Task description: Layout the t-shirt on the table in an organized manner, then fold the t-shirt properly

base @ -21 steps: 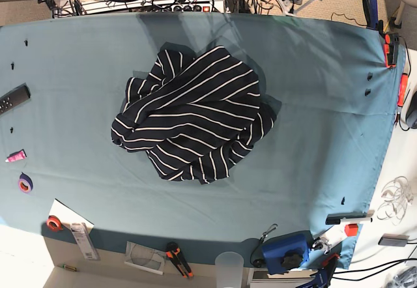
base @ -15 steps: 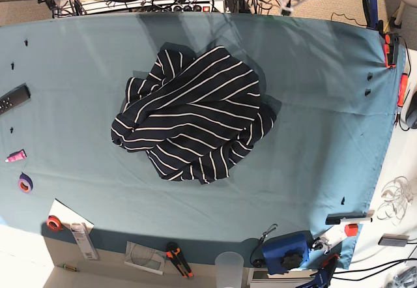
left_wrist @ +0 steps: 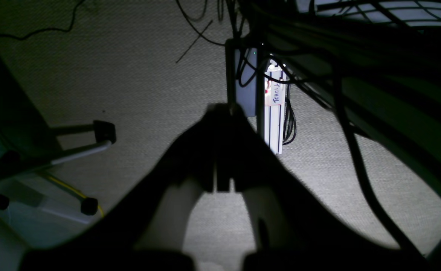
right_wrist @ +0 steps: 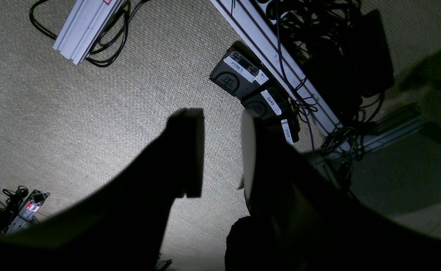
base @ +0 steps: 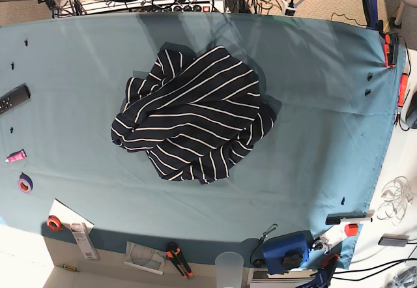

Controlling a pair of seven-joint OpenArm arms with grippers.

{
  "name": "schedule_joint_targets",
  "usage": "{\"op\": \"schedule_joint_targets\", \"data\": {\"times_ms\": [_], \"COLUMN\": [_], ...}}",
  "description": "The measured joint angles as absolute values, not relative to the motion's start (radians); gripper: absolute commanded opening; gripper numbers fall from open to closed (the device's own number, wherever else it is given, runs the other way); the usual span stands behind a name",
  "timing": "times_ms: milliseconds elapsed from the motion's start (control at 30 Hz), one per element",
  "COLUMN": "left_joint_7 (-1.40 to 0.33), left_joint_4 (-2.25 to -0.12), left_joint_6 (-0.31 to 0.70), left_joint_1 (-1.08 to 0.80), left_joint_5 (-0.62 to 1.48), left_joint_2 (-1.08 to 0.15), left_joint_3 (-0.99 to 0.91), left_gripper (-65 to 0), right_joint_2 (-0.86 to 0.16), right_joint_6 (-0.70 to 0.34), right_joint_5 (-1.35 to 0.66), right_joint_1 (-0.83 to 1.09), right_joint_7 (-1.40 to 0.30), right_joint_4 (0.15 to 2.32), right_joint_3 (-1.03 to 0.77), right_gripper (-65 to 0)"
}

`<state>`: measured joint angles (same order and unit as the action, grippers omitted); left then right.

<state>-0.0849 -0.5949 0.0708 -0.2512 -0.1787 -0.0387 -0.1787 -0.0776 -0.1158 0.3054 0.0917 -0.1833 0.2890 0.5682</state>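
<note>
Nothing on the table (base: 326,92) has moved since the earlier look from above; only the bit of arm gear past the far edge, top middle right, has shifted a little. The t-shirt (base: 193,113) sits in the same crumpled heap near the middle of the blue cloth, dark with thin white stripes running every which way. None of my grippers touch it.

My left gripper (left_wrist: 222,109) hangs over the gray carpet, away from the table. Its two jaws are pressed together with nothing between them. A white rail with a label (left_wrist: 274,109) stands just past its tip, and a chair leg with wheels (left_wrist: 75,139) is off to one side.

My right gripper (right_wrist: 222,150) also hangs over the carpet. Its jaws stand apart, and I can see floor through the gap. Nothing is held. Black boxes with white labels (right_wrist: 243,77) and tangled cables (right_wrist: 318,41) lie beyond it.
</note>
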Motion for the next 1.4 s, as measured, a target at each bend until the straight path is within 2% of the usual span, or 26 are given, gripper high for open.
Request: {"op": "schedule_joint_targets", "data": {"times_ms": [100,333,700,800,1067,1200,1400], "left_joint_7": [-0.085,-0.085,-0.085,-0.101,-0.099,-0.098,-0.104], "left_joint_4": [-0.595,-0.595,-0.595,-0.595,-0.595,-0.597,-0.749], "left_joint_6": [0.07,-0.019,-0.019,-0.019,-0.023,-0.023,-0.023], "left_joint_1": [-0.251,-0.251,-0.251,-0.252,-0.286,-0.323,-0.458], "left_joint_5": [-0.179,-0.178,-0.143,-0.11,-0.104,-0.028,0.015], "left_joint_2": [-0.04,-0.043,-0.051,-0.068,-0.109,-0.128,-0.166], "left_joint_3": [-0.179,-0.179,-0.179,-0.179,-0.179,-0.178,-0.178], "left_gripper": [-65.0,-65.0,-65.0,-65.0,-65.0,-65.0,-65.0], "right_joint_2": [-0.078,-0.08,-0.114,-0.136,-0.257,-0.324,-0.44], "right_joint_6": [-0.115,-0.115,-0.116,-0.116,-0.113,-0.118,-0.114], "right_joint_5": [0.305,0.305,0.305,0.206,0.077,0.046,-0.002], "right_joint_1": [0.092,0.091,0.092,0.104,0.233,0.321,0.464], "right_joint_7": [-0.184,-0.183,-0.197,-0.225,-0.352,-0.405,-0.459], "right_joint_4": [0.289,0.289,0.29,0.318,0.554,0.715,0.968], "right_joint_3": [0.568,0.568,0.568,0.569,0.569,0.569,0.569], "right_gripper": [-47.4,-47.4,-47.4,-47.4,-47.4,-47.4,-47.4]}}
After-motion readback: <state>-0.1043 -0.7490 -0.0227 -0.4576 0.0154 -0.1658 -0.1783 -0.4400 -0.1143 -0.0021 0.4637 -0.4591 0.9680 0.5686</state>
